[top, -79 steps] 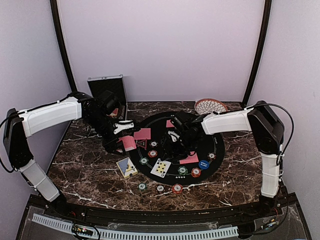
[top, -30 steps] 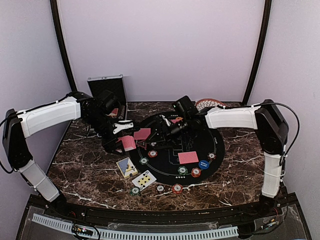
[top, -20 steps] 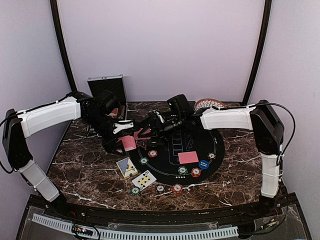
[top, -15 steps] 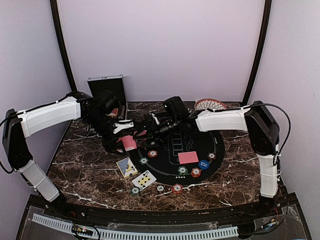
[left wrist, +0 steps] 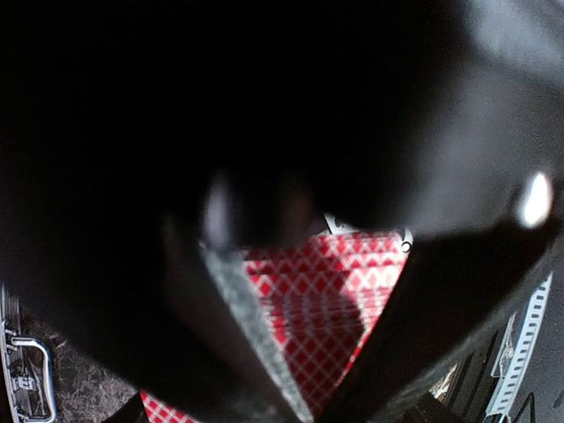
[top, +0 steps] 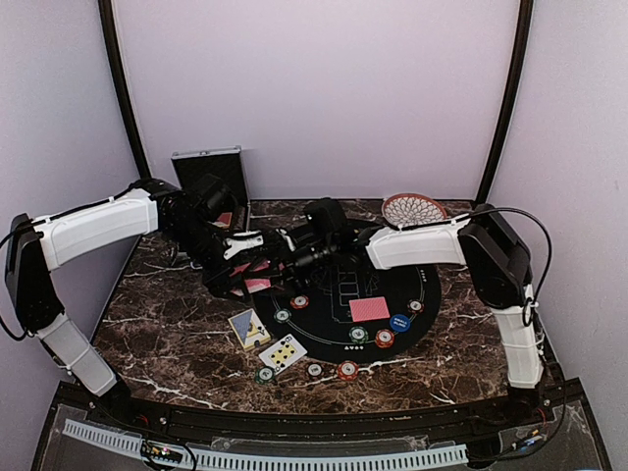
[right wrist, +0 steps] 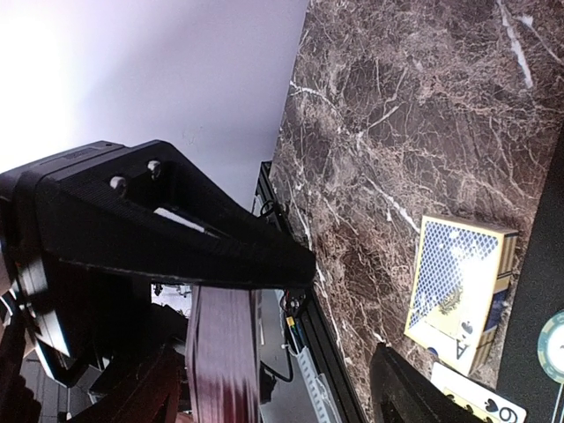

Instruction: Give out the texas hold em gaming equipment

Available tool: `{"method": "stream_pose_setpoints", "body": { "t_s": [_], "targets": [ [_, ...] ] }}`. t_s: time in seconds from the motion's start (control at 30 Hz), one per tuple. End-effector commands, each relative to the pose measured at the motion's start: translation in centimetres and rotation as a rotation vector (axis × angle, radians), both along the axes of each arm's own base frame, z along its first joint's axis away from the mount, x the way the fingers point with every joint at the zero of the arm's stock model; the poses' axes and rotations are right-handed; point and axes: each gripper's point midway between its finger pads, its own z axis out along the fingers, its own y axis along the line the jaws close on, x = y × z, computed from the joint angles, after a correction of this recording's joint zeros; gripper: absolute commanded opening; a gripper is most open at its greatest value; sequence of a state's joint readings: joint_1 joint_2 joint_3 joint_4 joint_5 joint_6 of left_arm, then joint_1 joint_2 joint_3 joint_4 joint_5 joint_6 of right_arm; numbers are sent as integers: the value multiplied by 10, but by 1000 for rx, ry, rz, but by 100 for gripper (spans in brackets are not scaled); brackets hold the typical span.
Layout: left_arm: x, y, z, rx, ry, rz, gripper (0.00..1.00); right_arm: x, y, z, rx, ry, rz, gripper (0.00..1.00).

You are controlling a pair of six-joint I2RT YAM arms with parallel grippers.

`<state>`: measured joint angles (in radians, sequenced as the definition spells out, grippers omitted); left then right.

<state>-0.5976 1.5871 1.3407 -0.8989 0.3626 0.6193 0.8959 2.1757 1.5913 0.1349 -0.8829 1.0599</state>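
Observation:
My left gripper [top: 238, 276] is shut on a deck of red-backed playing cards [top: 257, 283], held well above the table at the mat's left edge; the left wrist view shows the red diamond backs [left wrist: 304, 286] between its dark fingers. My right gripper [top: 285, 263] is open and reaches left to the deck. In the right wrist view the deck's edge [right wrist: 220, 352] lies between its spread fingers [right wrist: 176, 238]. A face-up card [top: 283, 351], one face-down red card [top: 369, 309] and several chips [top: 358, 335] lie on and around the black round mat [top: 412, 280]. The triangle marker is hidden.
A blue-and-yellow card box [top: 249, 329] lies left of the mat and also shows in the right wrist view [right wrist: 458, 291]. The open silver case [top: 208, 172] stands at the back left, the woven dish [top: 413, 208] at the back right. Three chips [top: 314, 370] lie near the front edge.
My right gripper left the mat's middle and swept left to the deck. The face-up card shifted from the mat toward the front left. The left gripper stayed put with the deck.

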Motion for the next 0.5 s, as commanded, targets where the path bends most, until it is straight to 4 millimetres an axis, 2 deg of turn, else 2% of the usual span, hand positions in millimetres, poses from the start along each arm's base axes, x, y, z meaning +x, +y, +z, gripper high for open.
{"method": "stream_pose_setpoints", "body": {
  "t_s": [0.0,0.17,0.3,0.47],
  "targets": [
    [3,-4,19,-50,-36,0,0,-2,19,12,68,-7,20,75],
    [2,-4,21,-49,-41,-3,0,5,22,-3,30,6,-3,75],
    [1,-2,22,-48,-48,-4,0,12,8,-20,-15,21,-40,75],
    [0,-1,21,-49,-51,-5,0,16,-11,-22,-50,-4,-69,73]
  ]
}}
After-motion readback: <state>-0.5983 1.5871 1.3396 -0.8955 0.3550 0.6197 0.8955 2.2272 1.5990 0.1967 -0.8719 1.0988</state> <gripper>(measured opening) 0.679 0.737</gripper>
